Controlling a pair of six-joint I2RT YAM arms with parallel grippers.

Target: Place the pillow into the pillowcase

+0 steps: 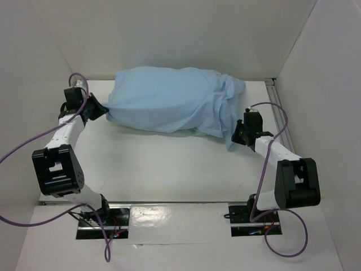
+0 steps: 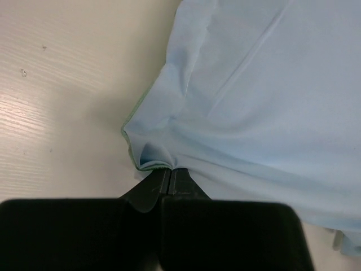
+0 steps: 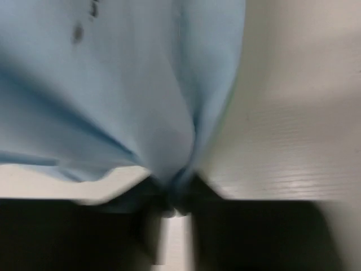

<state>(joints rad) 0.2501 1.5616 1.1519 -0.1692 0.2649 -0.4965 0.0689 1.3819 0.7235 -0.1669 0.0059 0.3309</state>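
Observation:
A light blue pillowcase (image 1: 169, 101) lies bulging across the back of the white table (image 1: 158, 164), its right end loose and wrinkled. A sliver of pale green pillow (image 1: 194, 131) peeks out under its front edge. My left gripper (image 1: 100, 108) is shut on the pillowcase's left corner; in the left wrist view the pinched corner (image 2: 149, 158) with a green edge sits right at the closed tips (image 2: 170, 174). My right gripper (image 1: 237, 137) is closing on a hanging fold of the pillowcase's right end, and in the blurred right wrist view the cloth (image 3: 169, 130) gathers into the tips (image 3: 175, 195).
White walls enclose the table on the left, back and right. A metal rail (image 1: 275, 107) runs along the right edge. Purple cables (image 1: 22, 148) loop beside both arms. Bare tabletop lies between the pillowcase and the arm bases (image 1: 169, 217).

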